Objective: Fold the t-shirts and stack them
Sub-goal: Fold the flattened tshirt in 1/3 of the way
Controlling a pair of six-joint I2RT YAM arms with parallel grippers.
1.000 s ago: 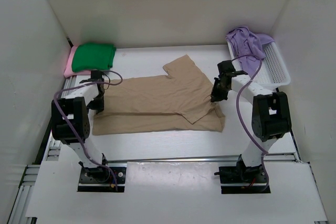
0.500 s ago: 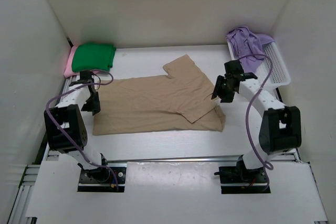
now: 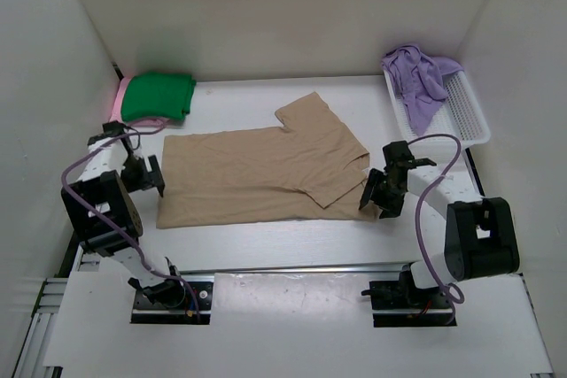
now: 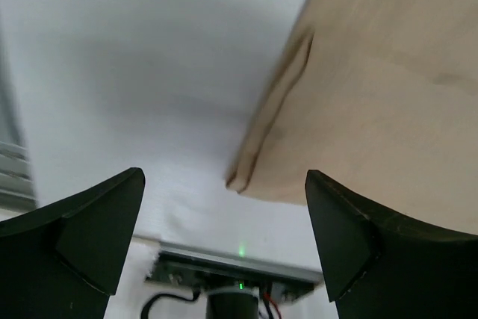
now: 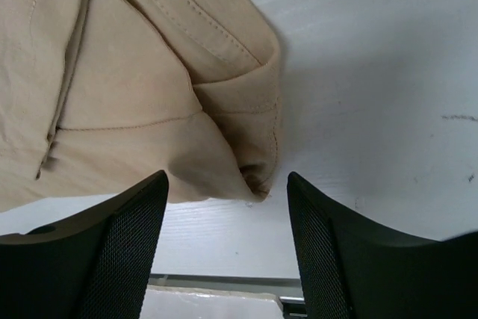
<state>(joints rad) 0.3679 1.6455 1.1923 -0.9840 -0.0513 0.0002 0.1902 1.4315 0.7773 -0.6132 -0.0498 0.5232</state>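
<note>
Top view: I use the tan t-shirt [image 3: 257, 174] as my landmark. It lies spread flat on the tabletop [image 3: 266, 241], with one sleeve folded in over its right part. Off its far left corner sits the folded dark green t-shirt [image 3: 158, 97], resting on the pink t-shirt [image 3: 117, 108], of which I see only an edge. Off its far right corner, the lavender t-shirt [image 3: 416, 77] is heaped at the far end of a white mesh basket [image 3: 465, 121] and drapes over that end's rim. The left jaws hang just beside the tan shirt's left edge, and the right jaws sit at its near right corner. From up here I cannot judge whether either pair touches the cloth.

Left wrist view: the left jaws stand wide apart with nothing held. The tan t-shirt [image 4: 373, 95] fills the upper right, and its doubled near corner lies between the two dark fingers [image 4: 97, 229], beyond their tips. Bare tabletop [image 4: 134, 57] shows to the left of that hem.

Right wrist view: the right jaws are apart and hold nothing. The tan t-shirt [image 5: 127, 95] shows stitched, layered folds, and its bunched corner lies in the gap between the mesh-textured fingers [image 5: 119, 252]. White tabletop [image 5: 373, 72] lies to the right of the cloth.
</note>
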